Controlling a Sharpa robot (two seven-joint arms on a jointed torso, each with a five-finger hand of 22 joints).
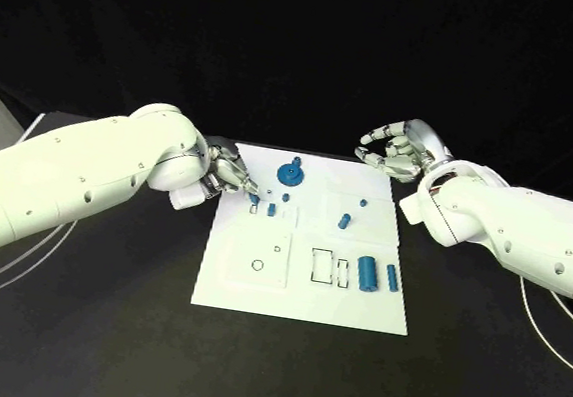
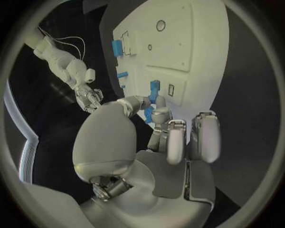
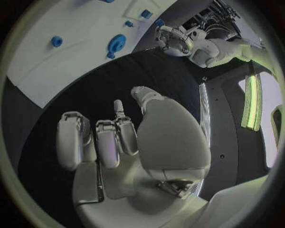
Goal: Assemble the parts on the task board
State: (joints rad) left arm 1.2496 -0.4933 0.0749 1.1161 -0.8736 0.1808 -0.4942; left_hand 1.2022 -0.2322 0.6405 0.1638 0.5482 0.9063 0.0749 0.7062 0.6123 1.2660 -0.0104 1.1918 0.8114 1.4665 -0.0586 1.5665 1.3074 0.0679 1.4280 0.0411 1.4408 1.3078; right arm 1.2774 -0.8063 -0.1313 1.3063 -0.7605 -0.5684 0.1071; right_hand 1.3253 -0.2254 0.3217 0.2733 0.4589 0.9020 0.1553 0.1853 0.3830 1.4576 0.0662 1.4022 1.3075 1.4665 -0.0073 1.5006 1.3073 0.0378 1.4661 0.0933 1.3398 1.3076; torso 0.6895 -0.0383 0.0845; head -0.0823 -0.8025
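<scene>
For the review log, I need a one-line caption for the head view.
Left hand pinches a small blue part at the white task board's far-left edge; right hand hovers empty beyond its far-right corner.

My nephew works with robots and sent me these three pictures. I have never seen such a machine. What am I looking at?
It is a robot with two white arms, each ending in a silver hand. One picture looks down from its head; the two round ones come from cameras at its wrists. On the black table lies a white task board with small blue parts, some lying, some standing in it. The left hand reaches over the board's far left corner and pinches a small blue part between its fingertips. The right hand hangs off the board, beyond its far right corner, fingers curled in on nothing.
</scene>
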